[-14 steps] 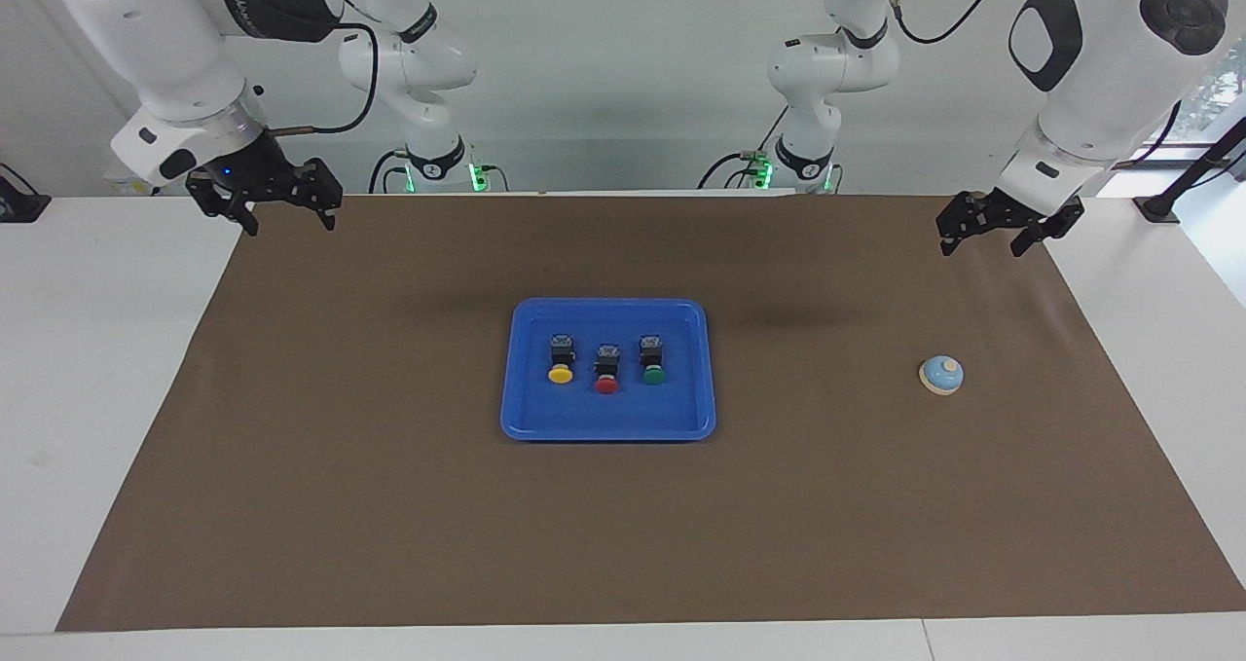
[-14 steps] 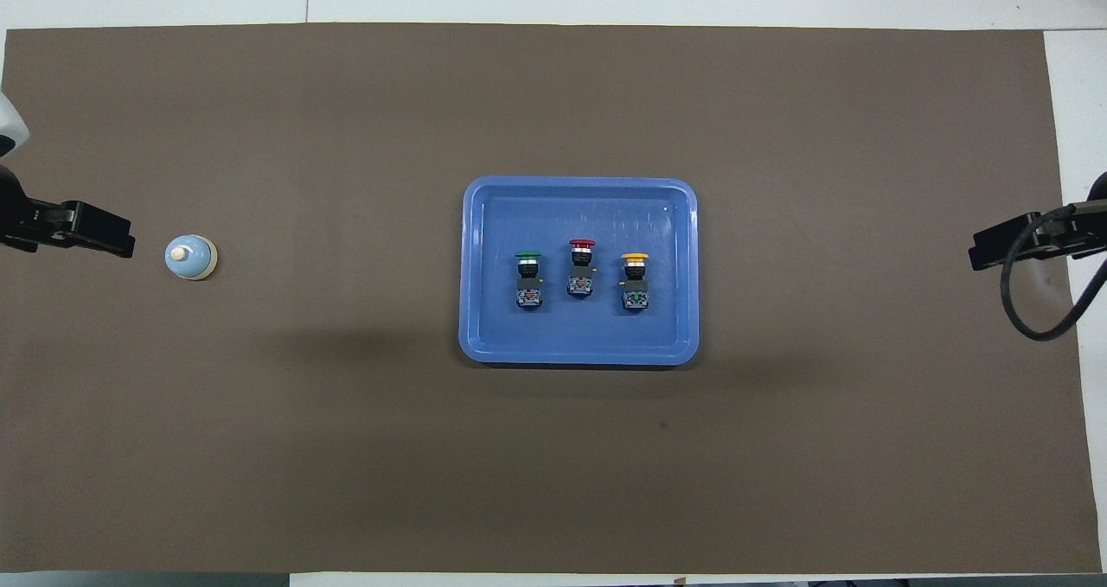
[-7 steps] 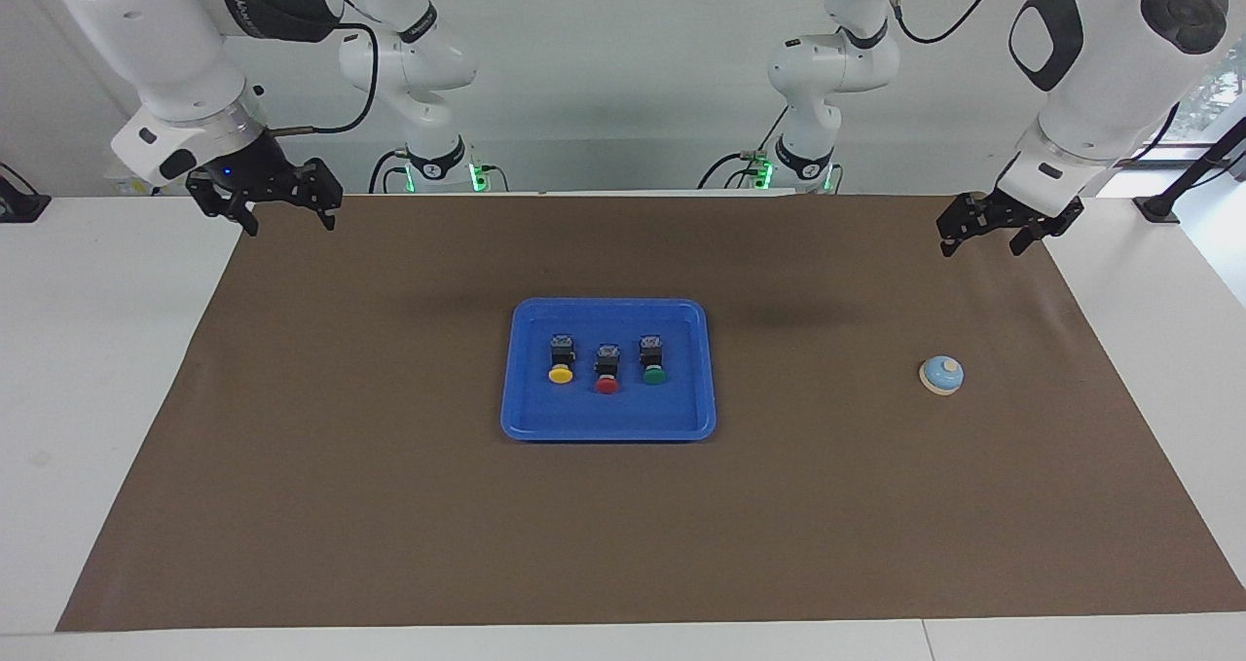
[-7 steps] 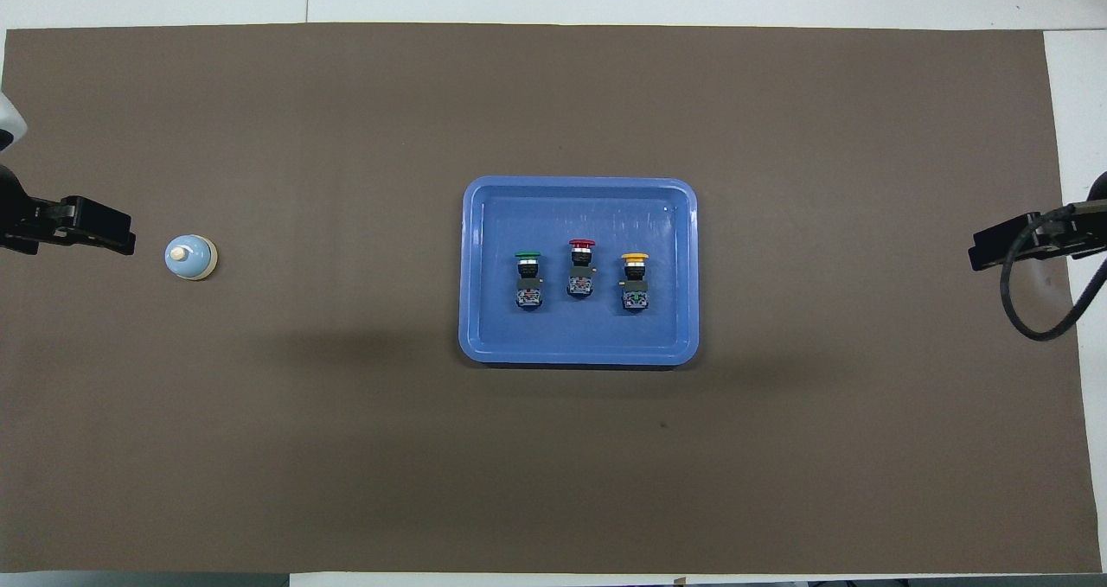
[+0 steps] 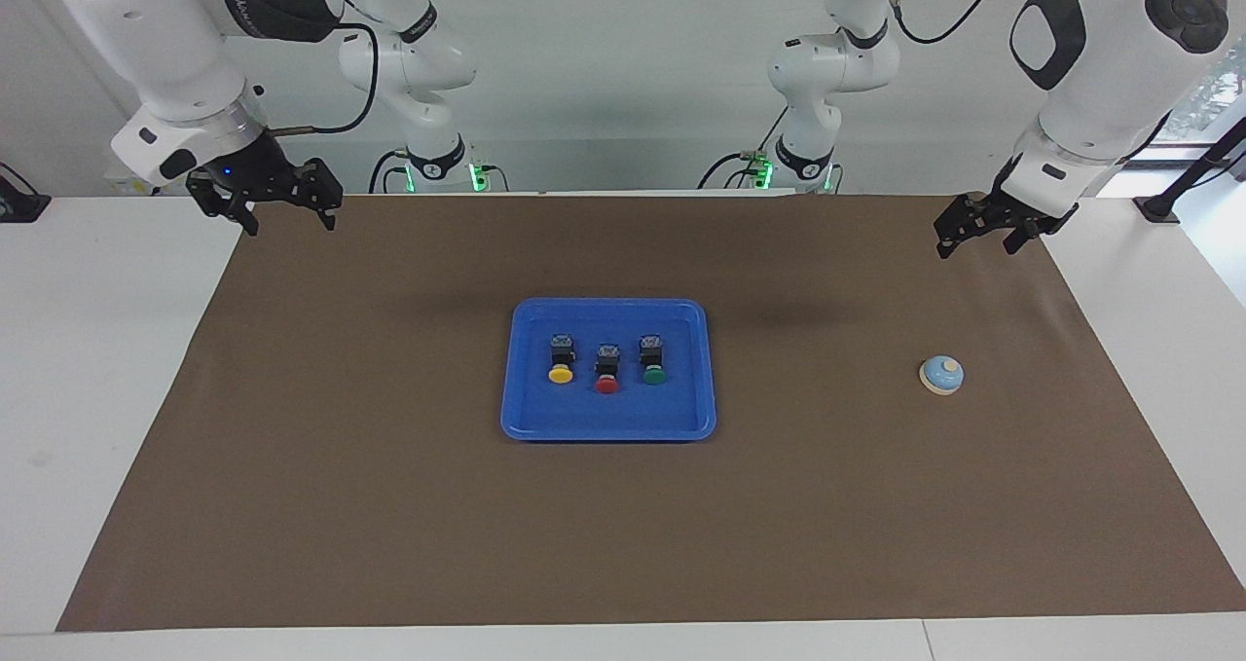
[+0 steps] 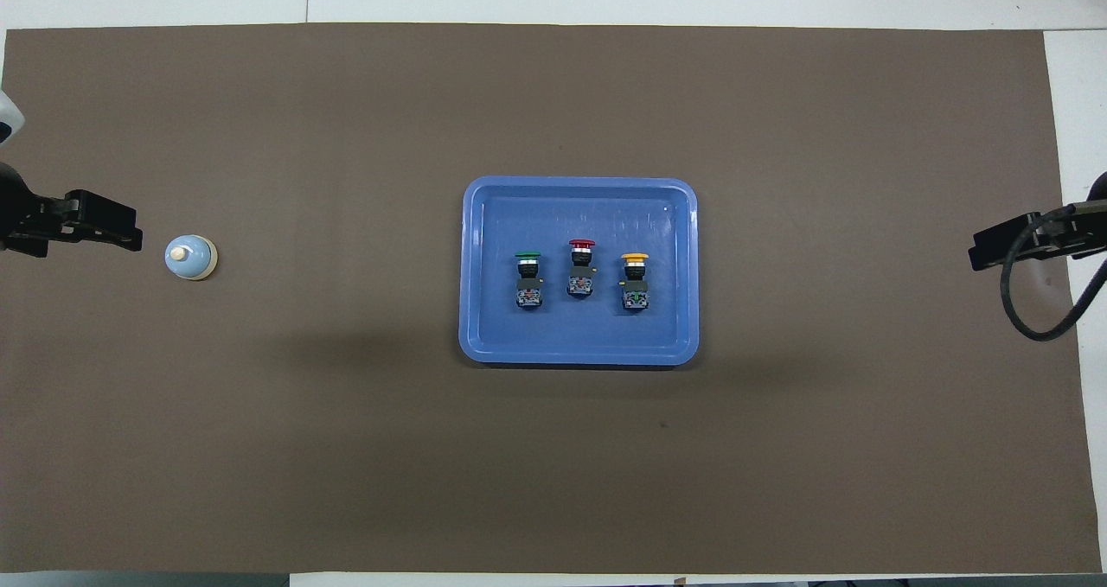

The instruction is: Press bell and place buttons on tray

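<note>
Buttons (image 5: pixel 606 364), round-capped with blocky bodies, lie in smooth rimmed tray (image 5: pixel 516 418).

Below the left end effector (image 5: pixel 980 237) only the bell (image 5: pixel 941 375) stands — bare mat (image 5: pixel 389 505) runs from it to the tray (image 5: pixel 608 429).

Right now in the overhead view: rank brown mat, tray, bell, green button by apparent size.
1. brown mat
2. blue tray
3. bell
4. green button; the button is longer and narrower, the bell rounder.
</note>
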Available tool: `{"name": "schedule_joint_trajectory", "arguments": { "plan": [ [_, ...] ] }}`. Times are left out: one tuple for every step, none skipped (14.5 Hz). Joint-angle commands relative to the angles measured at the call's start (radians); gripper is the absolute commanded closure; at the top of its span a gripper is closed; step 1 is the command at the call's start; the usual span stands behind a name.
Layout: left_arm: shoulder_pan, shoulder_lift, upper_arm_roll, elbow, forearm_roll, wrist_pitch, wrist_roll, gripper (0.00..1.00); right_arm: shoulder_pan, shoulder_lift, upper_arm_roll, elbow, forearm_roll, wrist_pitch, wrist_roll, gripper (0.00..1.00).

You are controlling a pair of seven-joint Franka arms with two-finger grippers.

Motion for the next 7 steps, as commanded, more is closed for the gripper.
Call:
{"name": "schedule_joint_trajectory", "arguments": {
  "plan": [
    [-0.008,0.004,0.010,0.017,-0.022,-0.010,-0.019,0.00,-0.007,-0.014,0.003,-0.013,0.007,-0.009,-0.017,0.00],
    [-0.008,0.004,0.010,0.017,-0.026,-0.012,-0.019,0.00,-0.007,-0.014,0.003,-0.013,0.005,-0.009,-0.017,0.00],
    [-0.008,0.004,0.010,0.017,-0.025,-0.010,-0.019,0.00,-0.007,-0.014,0.003,-0.013,0.005,-0.009,-0.017,0.00],
    [-0.008,0.004,0.010,0.017,-0.025,-0.012,-0.019,0.00,-0.007,-0.014,0.003,-0.013,0.005,-0.011,-0.017,0.00],
    [-0.008,0.004,0.010,0.017,-0.025,-0.010,-0.019,0.00,-0.007,-0.014,0.003,-0.013,0.005,-0.011,-0.017,0.00],
    [-0.008,0.004,0.010,0.016,-0.025,-0.010,-0.019,0.00,-0.007,-0.014,0.003,-0.013,0.005,-0.011,-0.017,0.00],
    [-0.008,0.003,0.010,0.016,-0.025,-0.010,-0.019,0.00,-0.007,-0.014,0.003,-0.013,0.005,-0.011,-0.017,0.00]
  ]
}}
